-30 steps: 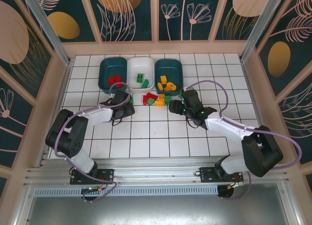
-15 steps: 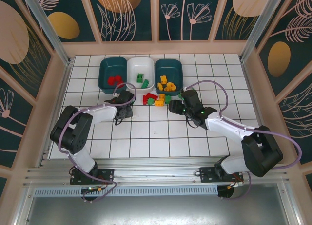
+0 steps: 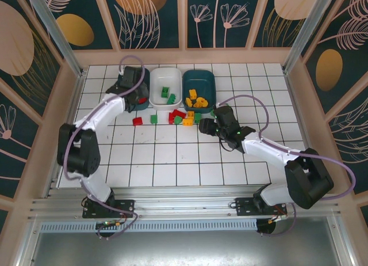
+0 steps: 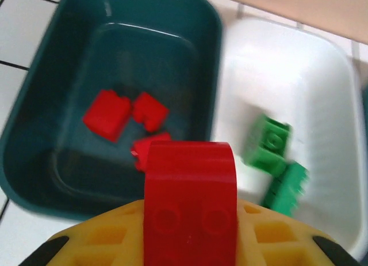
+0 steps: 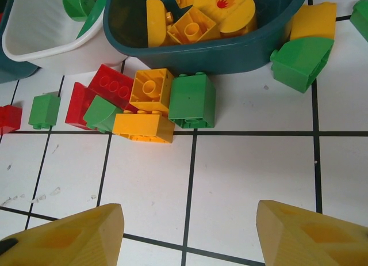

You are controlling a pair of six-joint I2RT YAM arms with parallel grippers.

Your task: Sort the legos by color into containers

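Note:
My left gripper [image 3: 131,82] hangs over the left teal container [image 4: 214,59], shut on a red lego [image 4: 190,202] held between its yellow fingers [image 4: 86,249]. Three red legos [image 4: 107,113] lie in that container. The white container [image 3: 166,99] holds green legos [image 4: 267,142]; the right teal container [image 3: 199,76] holds yellow legos [image 5: 192,24]. A loose pile of red, yellow and green legos [image 5: 150,88] lies in front of the containers. My right gripper [image 5: 188,211] stands open over bare tile just short of the pile.
A red lego [image 3: 137,121] and a green one [image 3: 153,118] lie apart, left of the pile. A green curved lego [image 5: 302,59] and a yellow one [image 5: 313,21] sit by the right teal container's right side. Wooden walls [image 3: 184,57] bound the tiled floor.
My left gripper closed on a red lego near the pile and swung up and back to above the left teal container. The right arm has barely moved.

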